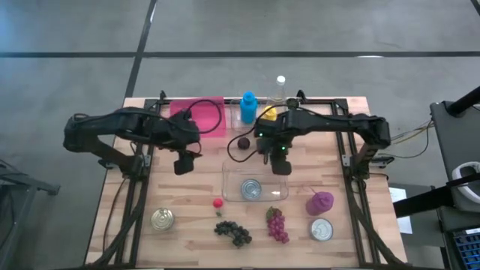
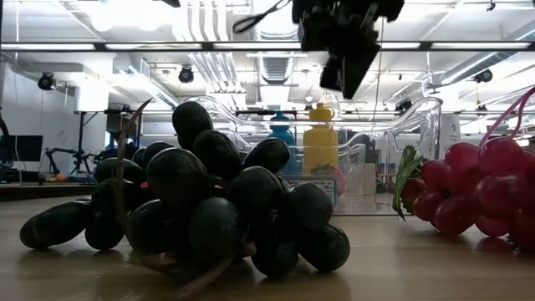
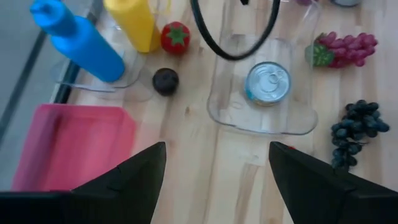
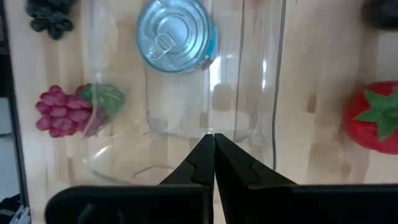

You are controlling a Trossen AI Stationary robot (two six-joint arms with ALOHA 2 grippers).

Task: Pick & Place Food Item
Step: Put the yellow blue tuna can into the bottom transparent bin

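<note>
From the low view I find the clear container [image 2: 368, 142] largely hidden behind black grapes [image 2: 201, 201], a blue can [image 1: 251, 189] apparently inside it, right gripper [image 1: 279, 161] closed and empty, left gripper [image 1: 183, 164] out of view.

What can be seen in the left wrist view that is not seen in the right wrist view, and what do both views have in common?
Only the left wrist view shows the blue bottle, the yellow bottle, the pink tray, the dark round fruit and the left gripper, jaws open. Only the right wrist view shows the right gripper, jaws shut, above the clear container. Both show that container, the can inside it, the red grapes, the black grapes and the strawberry.
</note>
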